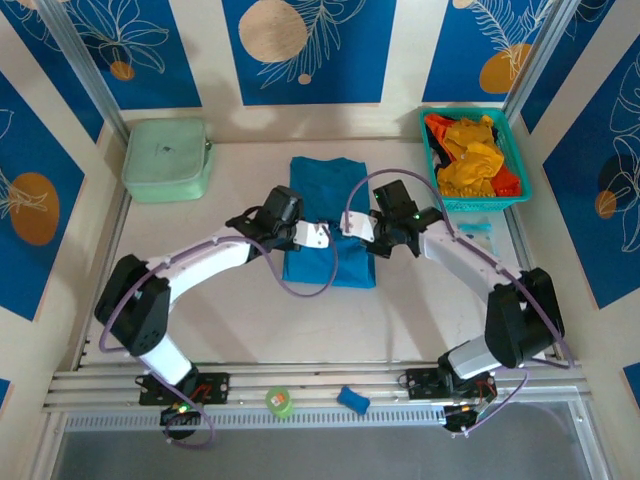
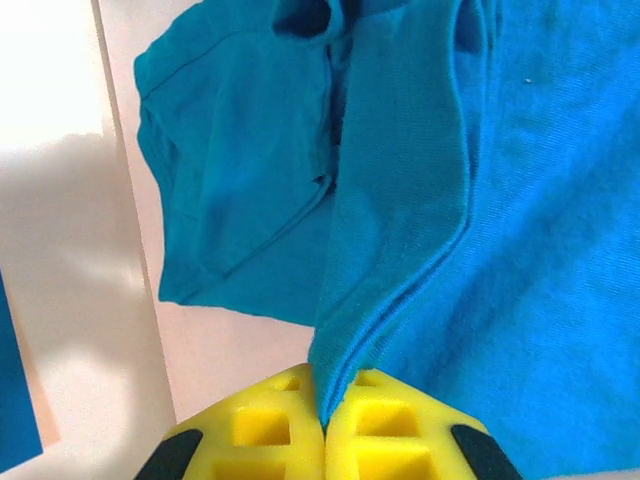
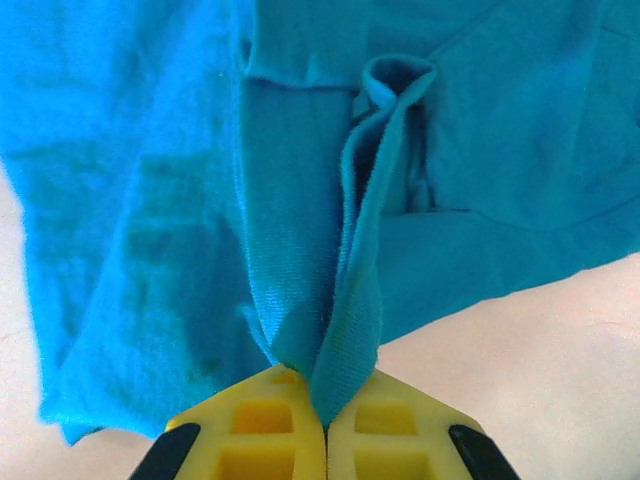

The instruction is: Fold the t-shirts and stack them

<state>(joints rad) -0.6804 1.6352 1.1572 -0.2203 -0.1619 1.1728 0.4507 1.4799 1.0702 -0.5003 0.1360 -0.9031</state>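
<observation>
blue t-shirt (image 1: 326,180) lies at centre of table (image 1: 230,300), between both arms. left gripper (image 2: 324,422) clamped on raised fold of its cloth. right gripper (image 3: 325,418) pinches another fold. yellow-orange shirt (image 1: 470,165) and red-orange shirt (image 1: 437,127) heaped in teal basket (image 1: 482,205), far right corner.

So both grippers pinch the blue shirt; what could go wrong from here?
The left gripper and right gripper hold only a narrow ridge of the blue shirt at their tips; it may slip out. A cable hangs over the shirt's near edge and could drag it.
</observation>
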